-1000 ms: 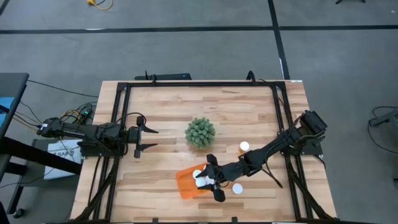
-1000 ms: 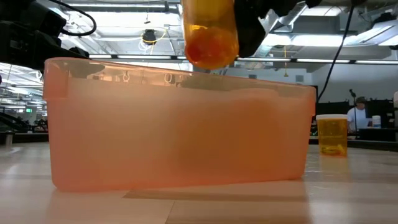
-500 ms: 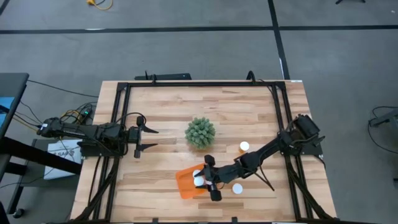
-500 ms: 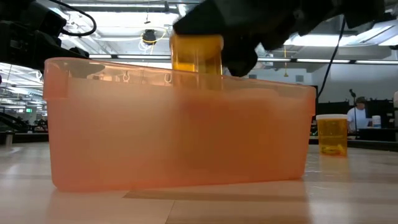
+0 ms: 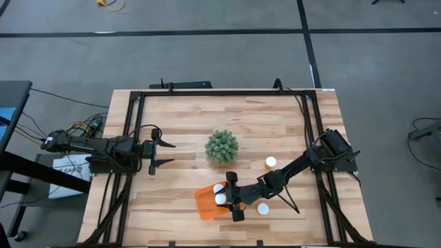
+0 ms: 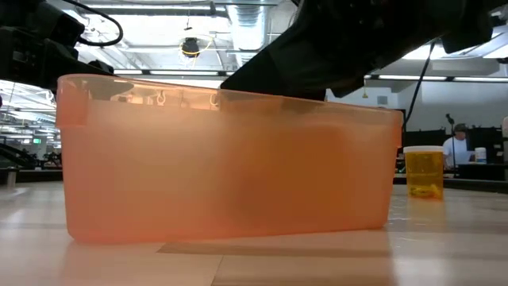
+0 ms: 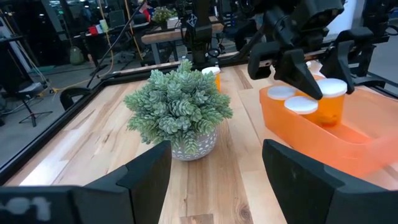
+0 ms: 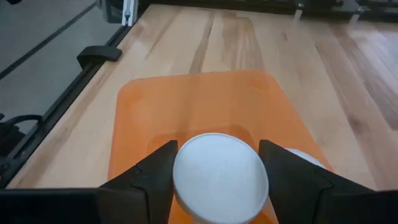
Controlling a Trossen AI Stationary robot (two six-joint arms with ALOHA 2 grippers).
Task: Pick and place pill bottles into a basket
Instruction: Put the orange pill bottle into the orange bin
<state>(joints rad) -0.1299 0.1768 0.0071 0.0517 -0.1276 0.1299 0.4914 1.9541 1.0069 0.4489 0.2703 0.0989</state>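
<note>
Pill bottles are the thing here, and one of them sits between the fingers of the right gripper, which is clamped on its body just under the white cap, low inside the basket. The basket lies near the table's front edge, at about 6 o'clock from the green plant. More white caps show inside it beside the held bottle. Another bottle stands on the wood just beside the basket at its 3 o'clock, and one more is at about 3 o'clock from the plant.

I judge these bottles to be light and stiff: thin, smooth, translucent orange plastic cylinders with a round, flat white cap. The wall is probably slippery, so the best hold is across the body close under the cap, where the cap's rim can stop it from sliding down.

The basket is a shallow rectangular tray of bright, slightly cloudy orange plastic with rounded corners. It looks light too and could shift if pushed. The table is pale wooden planks in a black metal frame.

The left gripper waits at about 9 o'clock from the plant, its fingers spread apart and holding nothing.
</note>
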